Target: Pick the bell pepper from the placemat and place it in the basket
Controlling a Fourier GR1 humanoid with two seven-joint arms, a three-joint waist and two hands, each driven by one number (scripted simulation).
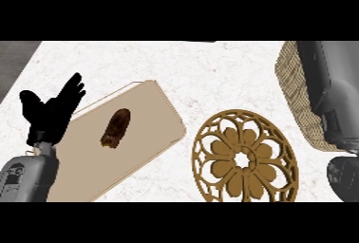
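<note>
A dark brown, elongated bell pepper (116,128) lies on the tan placemat (151,109), left of the middle. My left hand (49,111) stands at the placemat's left edge, open with fingers up, apart from the pepper. A woven basket (291,80) sits at the right edge, largely covered by my right forearm (333,95), which runs up to the picture's top. The right hand itself does not show.
A round brown openwork disc (245,159) lies on the white marble counter (210,66) between the placemat and the basket. The counter's left edge runs near my left hand. A black part of the right arm (344,175) sits at the lower right.
</note>
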